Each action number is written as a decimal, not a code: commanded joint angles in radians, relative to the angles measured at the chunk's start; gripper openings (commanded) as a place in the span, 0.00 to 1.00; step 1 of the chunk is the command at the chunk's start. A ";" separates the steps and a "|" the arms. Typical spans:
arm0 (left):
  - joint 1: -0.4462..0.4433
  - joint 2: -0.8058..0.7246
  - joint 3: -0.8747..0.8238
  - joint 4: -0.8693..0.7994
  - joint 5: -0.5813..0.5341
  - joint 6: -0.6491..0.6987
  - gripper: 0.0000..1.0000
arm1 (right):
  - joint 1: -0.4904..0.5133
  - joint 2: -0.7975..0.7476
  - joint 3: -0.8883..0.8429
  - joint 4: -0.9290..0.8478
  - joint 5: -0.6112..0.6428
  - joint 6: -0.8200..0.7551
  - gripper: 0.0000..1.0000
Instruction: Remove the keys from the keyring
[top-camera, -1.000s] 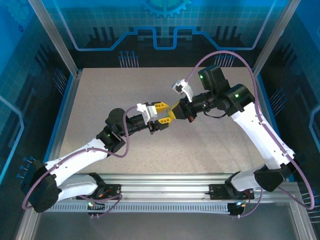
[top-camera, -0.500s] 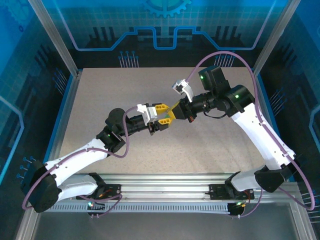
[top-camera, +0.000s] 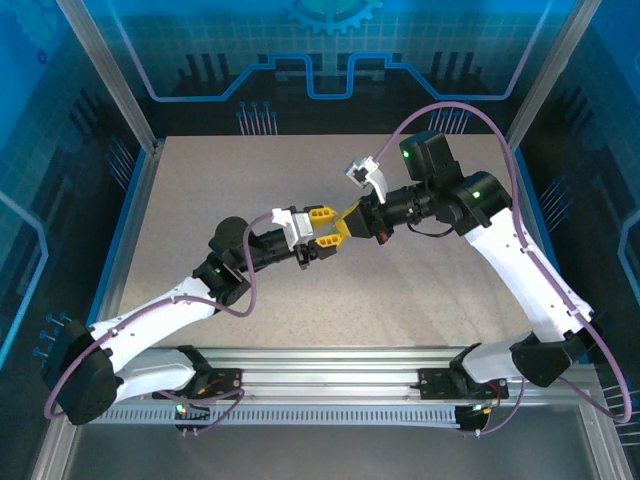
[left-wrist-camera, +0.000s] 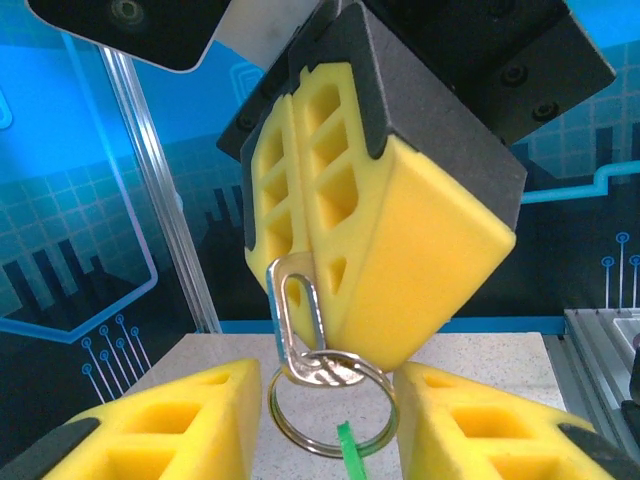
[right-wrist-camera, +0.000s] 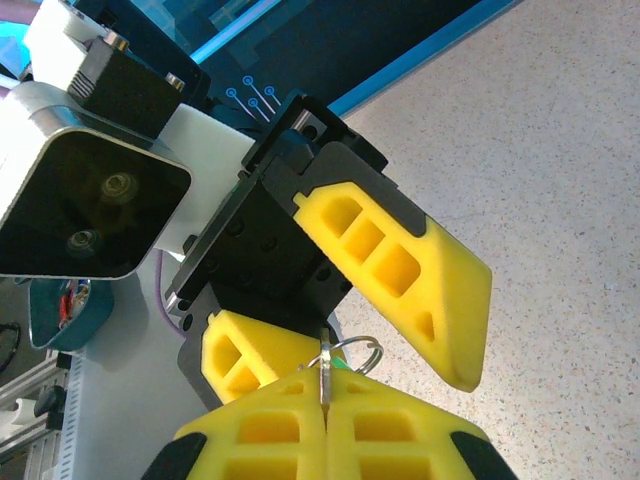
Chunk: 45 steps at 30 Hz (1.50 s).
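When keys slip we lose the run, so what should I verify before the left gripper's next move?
1. Right gripper shut on metal clip: ok.
2. Keyring hanging from that clip: ok.
3. Left gripper open, one finger on each side of the keyring: ok.
4. Gap between left gripper and keyring: cannot tell.
5. Green key threaded on the keyring: cannot tell, mostly cropped.
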 joint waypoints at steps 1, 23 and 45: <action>-0.005 -0.031 0.019 0.008 0.018 0.026 0.41 | -0.015 -0.025 -0.009 0.018 -0.017 0.018 0.00; -0.020 -0.014 0.009 0.024 -0.057 0.024 0.43 | -0.029 -0.045 -0.025 0.059 -0.033 0.064 0.00; -0.022 -0.037 -0.005 0.054 -0.139 0.052 0.15 | -0.051 -0.058 -0.045 0.102 -0.063 0.092 0.00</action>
